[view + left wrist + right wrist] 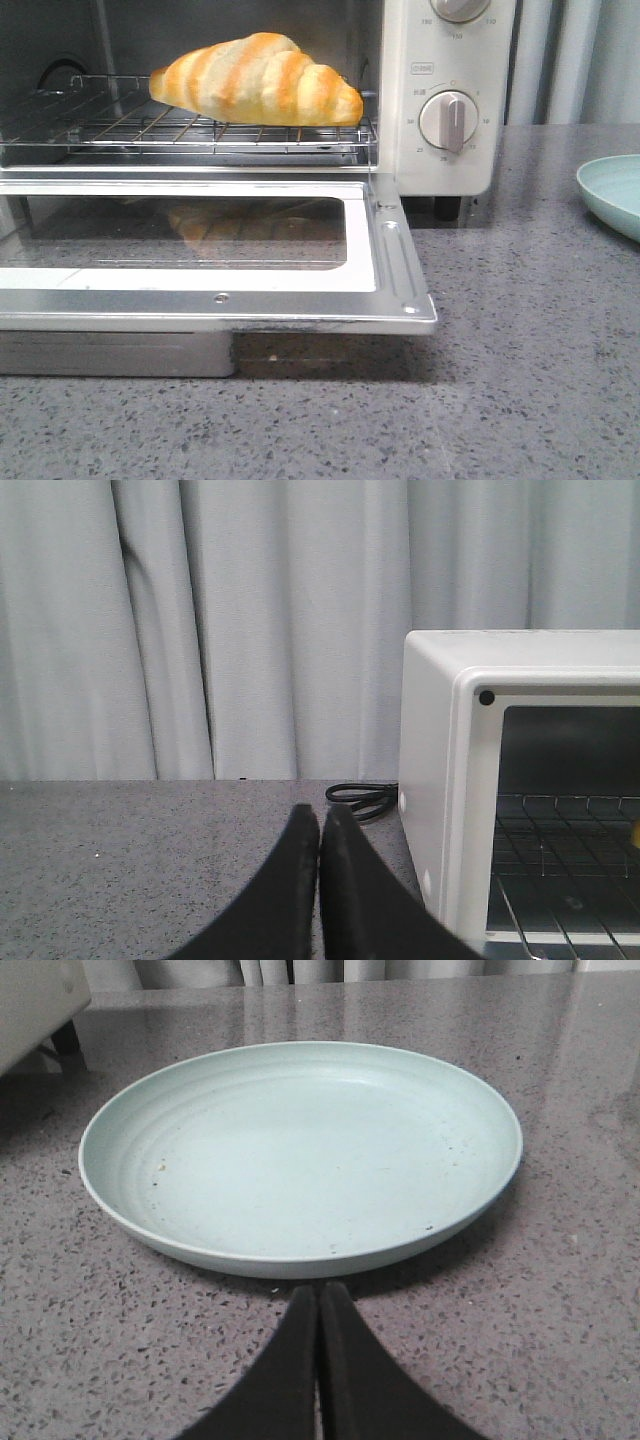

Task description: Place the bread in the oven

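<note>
The bread point(258, 80), a golden-orange roll with pale stripes, lies on the wire rack point(190, 135) inside the cream-white oven point(440, 130). The oven's glass door point(200, 250) hangs folded down and open. In the left wrist view my left gripper point(320, 815) is shut with nothing in it, low over the counter beside the oven's outer side wall point(425, 780). My right gripper point(319, 1290) is shut and empty too, just short of the pale green bowl's rim point(300, 1260). Neither gripper shows in the front view.
The pale green bowl point(612, 192) sits on the grey speckled counter to the right of the oven. A black power cord point(362, 798) lies coiled behind the oven. Grey curtains point(200, 620) close off the back.
</note>
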You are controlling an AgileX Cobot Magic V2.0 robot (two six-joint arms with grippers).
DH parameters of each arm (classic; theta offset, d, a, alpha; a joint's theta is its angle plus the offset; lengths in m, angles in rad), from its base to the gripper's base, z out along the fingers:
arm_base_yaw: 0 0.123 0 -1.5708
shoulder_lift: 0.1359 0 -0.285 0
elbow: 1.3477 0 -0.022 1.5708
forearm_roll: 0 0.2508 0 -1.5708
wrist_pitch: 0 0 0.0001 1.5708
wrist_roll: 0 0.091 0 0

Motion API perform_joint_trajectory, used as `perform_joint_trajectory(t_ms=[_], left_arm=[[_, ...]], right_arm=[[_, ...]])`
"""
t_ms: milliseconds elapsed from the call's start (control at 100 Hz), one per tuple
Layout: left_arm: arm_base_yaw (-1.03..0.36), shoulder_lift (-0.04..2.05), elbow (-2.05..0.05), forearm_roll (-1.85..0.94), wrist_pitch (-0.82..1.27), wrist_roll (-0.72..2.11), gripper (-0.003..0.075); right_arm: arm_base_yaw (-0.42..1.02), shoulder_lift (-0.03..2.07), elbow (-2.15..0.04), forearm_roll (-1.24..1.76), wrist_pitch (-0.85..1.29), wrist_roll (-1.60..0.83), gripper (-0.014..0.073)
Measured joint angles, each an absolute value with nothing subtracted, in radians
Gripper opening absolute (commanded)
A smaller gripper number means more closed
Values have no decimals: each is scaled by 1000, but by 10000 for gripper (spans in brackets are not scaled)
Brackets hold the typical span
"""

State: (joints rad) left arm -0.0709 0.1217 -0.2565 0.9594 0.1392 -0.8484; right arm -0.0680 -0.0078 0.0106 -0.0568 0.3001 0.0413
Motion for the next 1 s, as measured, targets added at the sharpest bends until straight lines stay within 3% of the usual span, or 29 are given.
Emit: perform_joint_trajectory(t_ms=[1000], left_arm=[[-71,122,-256,959,139,-848,-21]], right_arm=[[-68,-8,11,-113,338,22,-76]])
